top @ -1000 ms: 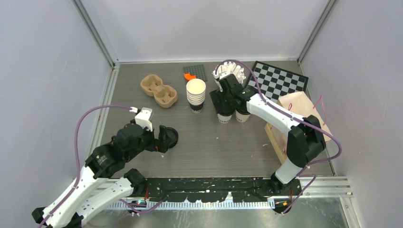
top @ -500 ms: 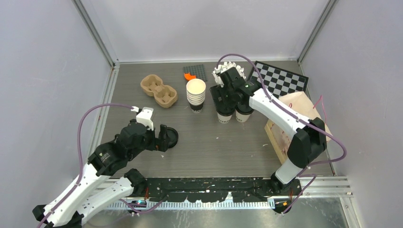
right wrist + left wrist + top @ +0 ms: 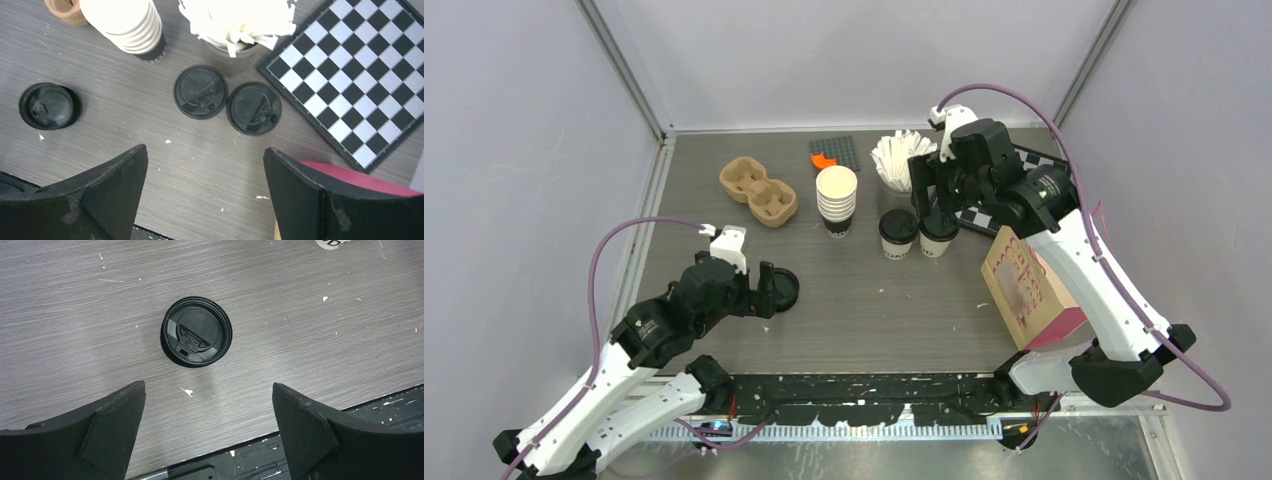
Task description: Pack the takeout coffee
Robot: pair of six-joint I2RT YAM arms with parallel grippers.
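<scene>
Two takeout coffee cups, cream with black lids, stand side by side mid-table: the left cup (image 3: 897, 232) (image 3: 200, 92) and the right cup (image 3: 937, 235) (image 3: 254, 108). My right gripper (image 3: 930, 195) (image 3: 205, 149) hangs high above them, open and empty, touching neither. My left gripper (image 3: 769, 292) (image 3: 208, 386) is open well above the table at the near left. A loose black lid (image 3: 196, 331) (image 3: 783, 288) lies flat just ahead of its fingertips, and nothing sits between them.
A brown pulp two-cup carrier (image 3: 758, 190) lies at the back left. Next to it stands a stack of lidless cups (image 3: 836, 200), then a cup of white paper sticks (image 3: 235, 25). A checkerboard (image 3: 350, 75) and a pink-faced paper bag (image 3: 1029, 290) lie to the right.
My right gripper has risen and pulled back to the right from the two lidded cups, leaving them standing uncovered. The left arm has hardly moved.
</scene>
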